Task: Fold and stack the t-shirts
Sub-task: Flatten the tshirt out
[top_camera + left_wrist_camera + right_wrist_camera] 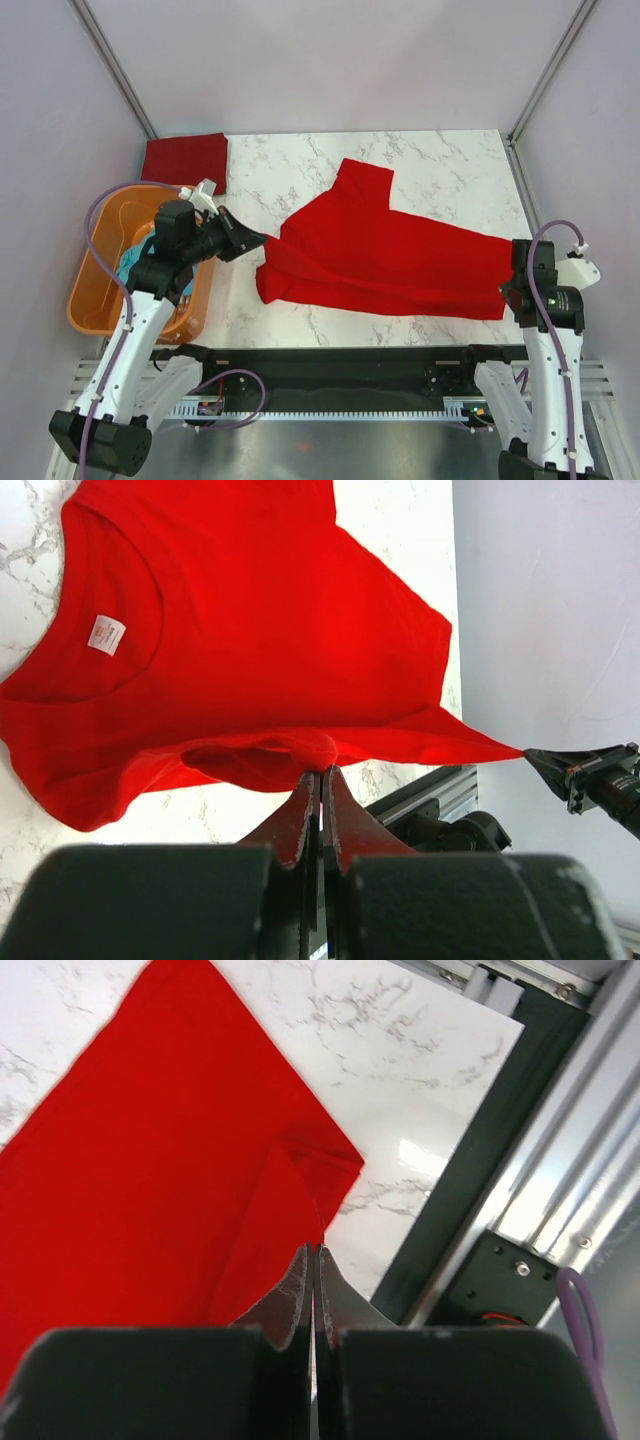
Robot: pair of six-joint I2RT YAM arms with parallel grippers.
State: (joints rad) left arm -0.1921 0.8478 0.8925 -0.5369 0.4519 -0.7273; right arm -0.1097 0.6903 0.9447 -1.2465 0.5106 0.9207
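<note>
One of three t-shirts looks finished: the maroon t-shirt point(185, 157) lies folded at the far left corner of the table point(440, 170). We judge that two are left to do: the teal t-shirt point(135, 255), bunched in the orange basket point(85, 300), and the bright red t-shirt point(380, 255), stretched partly folded across the marble. The left claw point(320, 775) is clamped on a fold at its left end, and the right claw point(313, 1250) is pinched tight on a hem corner. That corner sits just beside the table's right edge, and the near hem runs close to the near edge. We see open marble beyond, far right.
</note>
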